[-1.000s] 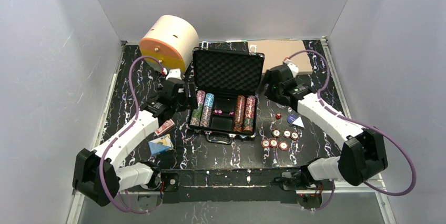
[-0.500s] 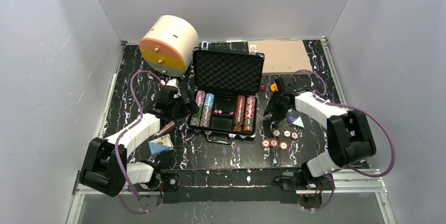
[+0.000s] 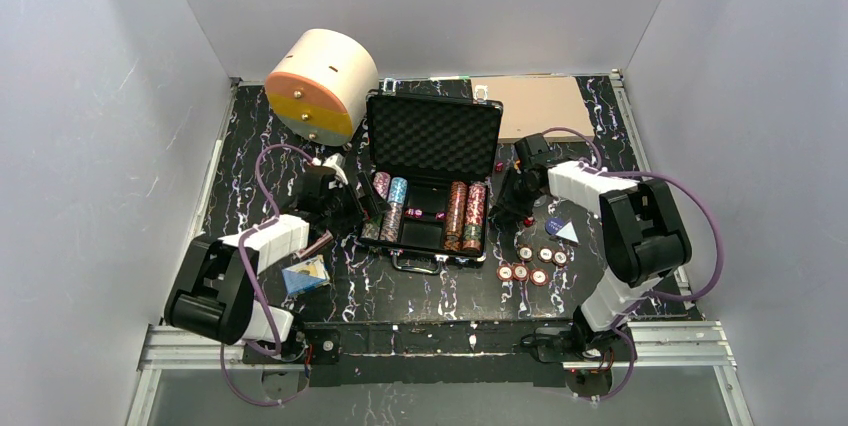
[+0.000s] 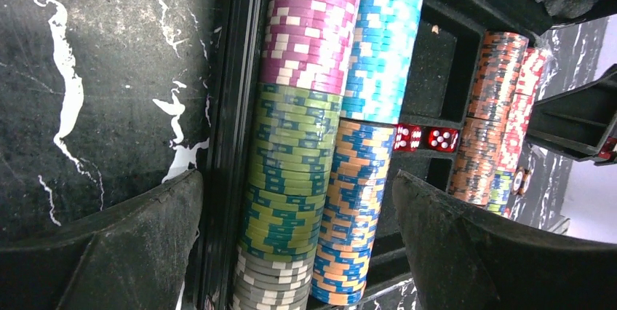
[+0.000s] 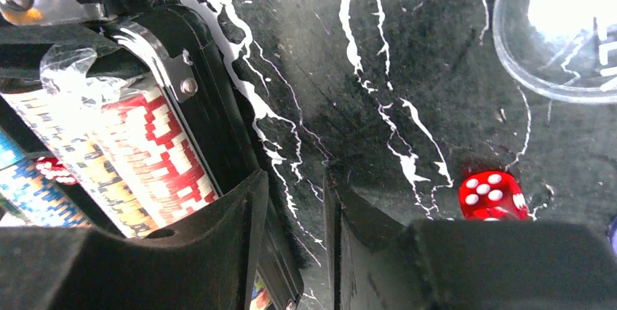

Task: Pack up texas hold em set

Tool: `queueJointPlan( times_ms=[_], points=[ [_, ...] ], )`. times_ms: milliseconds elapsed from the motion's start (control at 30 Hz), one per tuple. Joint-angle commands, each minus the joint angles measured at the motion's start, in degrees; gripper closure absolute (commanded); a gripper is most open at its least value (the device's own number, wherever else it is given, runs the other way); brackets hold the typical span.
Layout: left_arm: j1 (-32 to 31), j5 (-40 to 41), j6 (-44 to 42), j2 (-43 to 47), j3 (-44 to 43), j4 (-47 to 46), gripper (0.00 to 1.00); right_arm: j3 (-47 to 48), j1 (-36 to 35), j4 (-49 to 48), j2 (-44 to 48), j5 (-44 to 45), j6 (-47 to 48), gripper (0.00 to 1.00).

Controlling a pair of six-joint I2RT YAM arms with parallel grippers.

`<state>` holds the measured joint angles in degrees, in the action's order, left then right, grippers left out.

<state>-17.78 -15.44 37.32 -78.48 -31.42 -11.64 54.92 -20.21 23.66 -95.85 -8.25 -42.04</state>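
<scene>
Right end effector [image 5: 295, 186]: narrow empty gap

Grey walls [image 3: 100, 96] — black marbled tabletop [image 3: 450, 296]

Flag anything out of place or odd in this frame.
Yes. A red die lies on the table beside the right gripper, whose narrowly parted jaws have only bare table between them: possibly a miss. Loose chips also lie on the table right of the open case.
</scene>
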Motion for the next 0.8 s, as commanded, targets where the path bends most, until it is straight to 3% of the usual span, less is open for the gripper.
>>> queueJointPlan(
  times_ms=[0,567,667,767],
  points=[
    [-0.1,-10.2,3.4,-1.5,0.3,-9.5,0.02,2.9,0.3,-6.9,-2.0,-8.6,3.6,0.57],
    [-3.5,-10.9,3.5,-9.2,-7.0,-15.2,0.02,14.8,-0.2,-14.3,-10.8,-12.9,5.7,0.57],
    [-3.5,-7.1,1.9,-5.9,-6.3,-11.4,0.02,15.0,-0.3,-11.3,-9.5,-8.2,4.8,0.57],
    [-3.5,5.6,-3.2,0.2,-7.8,2.1,0.02,15.3,-0.3,-2.0,-5.4,4.8,2.1,0.57]
  ],
)
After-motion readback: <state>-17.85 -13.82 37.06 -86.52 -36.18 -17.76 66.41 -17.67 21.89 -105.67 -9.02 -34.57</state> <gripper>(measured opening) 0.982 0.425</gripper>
